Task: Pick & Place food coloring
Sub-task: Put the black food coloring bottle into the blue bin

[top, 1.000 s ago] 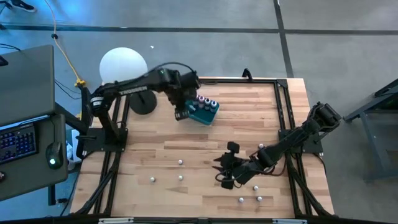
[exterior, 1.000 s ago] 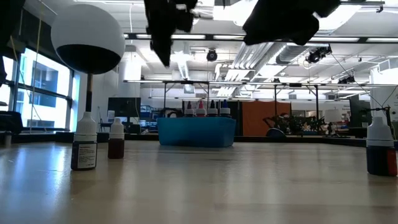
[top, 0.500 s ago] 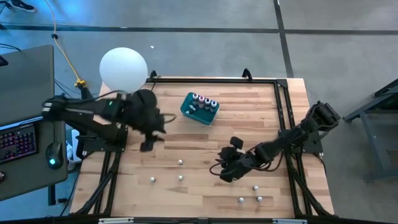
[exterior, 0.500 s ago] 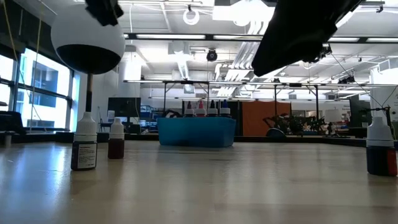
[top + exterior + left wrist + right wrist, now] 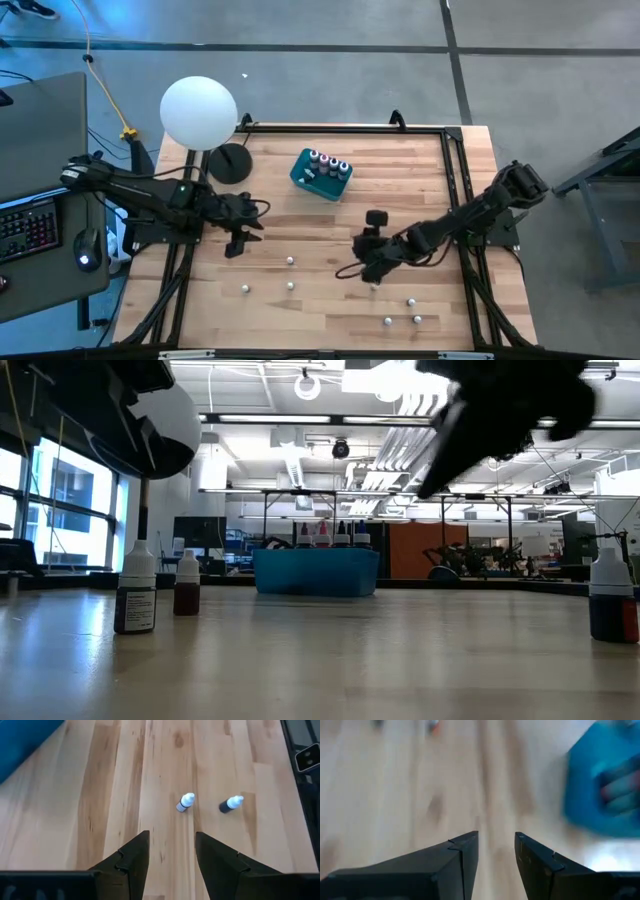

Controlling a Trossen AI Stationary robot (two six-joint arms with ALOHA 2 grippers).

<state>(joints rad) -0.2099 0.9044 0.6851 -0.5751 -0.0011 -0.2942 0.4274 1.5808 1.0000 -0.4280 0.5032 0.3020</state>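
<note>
Since a second ago the left arm has swung off the teal rectangular tub (image 5: pixel 321 175) to the near-left of the light wooden tabletop (image 5: pixel 400 190). Left end effector (image 5: pixel 238 240) now hangs empty, fingers apart, over bare wood. Right end effector (image 5: pixel 368 262) has shifted toward the middle, also parted with nothing between; its wrist view is motion-blurred.

Food coloring status:
- several tiny white-capped bottles already stand in the tub (image 5: pixel 318 534)
- loose white-capped bottles are scattered on the near half of the tabletop: two at (image 5: pixel 290 261) and (image 5: pixel 245 288), more near the front right (image 5: pixel 388 321)
- left wrist view shows two standing just ahead of the left fingers, (image 5: pixel 185 802) and (image 5: pixel 230 804), near each other but apart

Handling, my read: very light, rigid plastic, smooth and round, tall for their base, so they should tip or skid if nudged sideways. Best to come straight down and pinch across the body just under the cap, centred. Light squeeze should do. Left arm looks closest to those two.
</note>
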